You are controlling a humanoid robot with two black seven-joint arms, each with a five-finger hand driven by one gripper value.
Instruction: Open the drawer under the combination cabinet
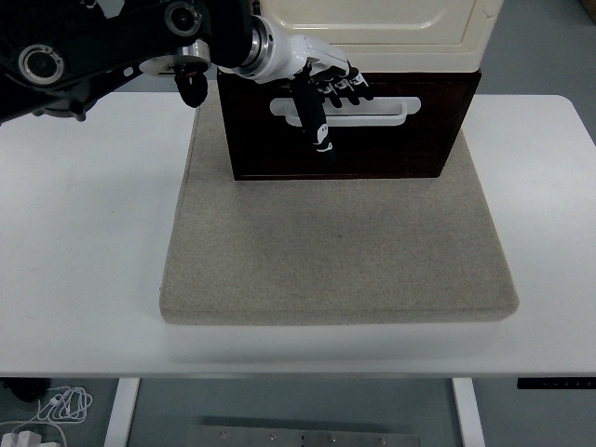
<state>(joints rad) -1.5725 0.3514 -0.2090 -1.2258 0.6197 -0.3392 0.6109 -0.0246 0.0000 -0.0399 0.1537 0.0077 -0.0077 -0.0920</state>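
Note:
The combination cabinet's cream upper part [391, 33] stands at the back of the table. Under it is the dark brown drawer [372, 149], its front facing me, with a long white handle [377, 110]. My left hand [326, 98] reaches in from the upper left and hovers at the handle's left half. Its fingers [349, 87] are spread just above the handle, and the thumb hangs down across it. The hand is open and holds nothing. The drawer front looks flush with the cabinet. My right arm does not show.
The cabinet stands on a beige felt mat [340, 251] that covers the middle of the white table [84, 242]. My left forearm [102, 47] crosses the table's back left corner. A cable lies on the floor at the lower left.

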